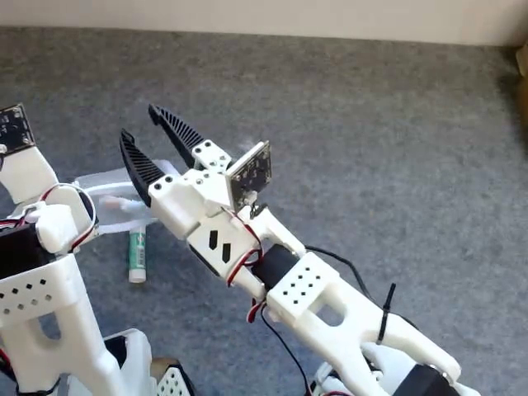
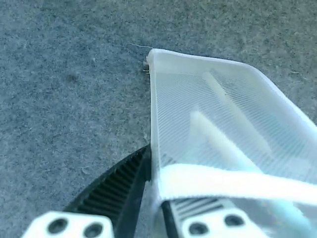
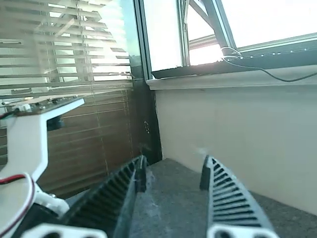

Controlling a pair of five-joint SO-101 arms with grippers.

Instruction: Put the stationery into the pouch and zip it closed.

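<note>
Left hand (image 2: pixel 153 176): clamped on one edge of the mesh pouch (image 2: pixel 218 114), which stretches ahead of its fingers over the grey surface (image 2: pixel 64 74). Pale sticks (image 2: pixel 225 146) lie inside the pouch. Right hand (image 1: pixel 154 140): fingers spread, holding nothing, raised over the pouch. Glue stick (image 1: pixel 137 252) lies on the surface near the left hand, outside the pouch.

An indoor room, office or home: grey carpet (image 1: pixel 396 124), window blinds (image 3: pixel 64 59), cabled windowsill (image 3: pixel 223 80).
</note>
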